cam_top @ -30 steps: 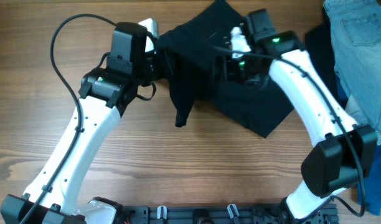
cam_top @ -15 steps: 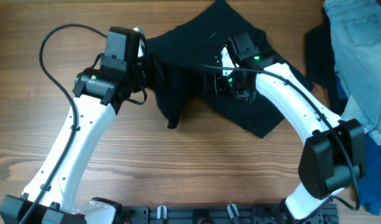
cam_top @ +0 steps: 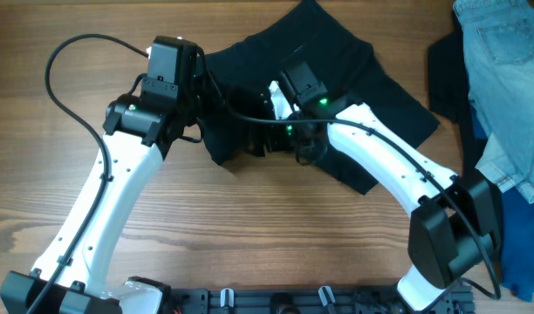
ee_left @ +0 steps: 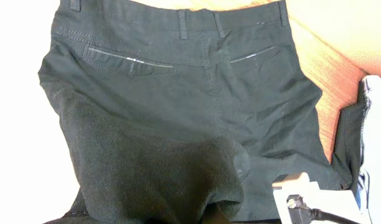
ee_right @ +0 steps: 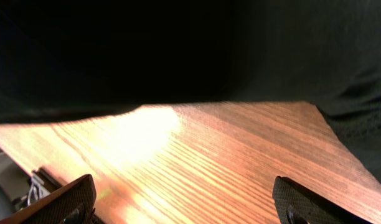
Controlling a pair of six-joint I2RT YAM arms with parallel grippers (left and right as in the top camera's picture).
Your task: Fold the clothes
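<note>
Overhead: black fabric shorts [cam_top: 372, 78] sit at the middle of the far edge of the wooden worktop [cam_top: 249, 227], with the larger part spread roughly flat. One section is bunched into a dark lump on their left side, between left gripper [cam_top: 208, 103] and right gripper [cam_top: 256, 138]. No clean fold line shows, so I'd call it early. No fold is started yet, and flattening plus the folds are all left. Light blue denim jeans [cam_top: 503, 78] and a bright blue garment [cam_top: 524, 235] are piled along the right edge, not part of this job.

Left wrist: matte woven cloth that looks fairly firm. Waistband with belt loops, two slit back pockets with shiny edges, centre seam. A raised hump of cloth hides the fingers. It stands up toward the camera, so the claw reads as clamped on the shorts, tips unseen.

Right wrist: fingertips wide apart, bare glossy wood grain between them, nothing held. Black cloth lies just beyond, limp and softly creased.
</note>
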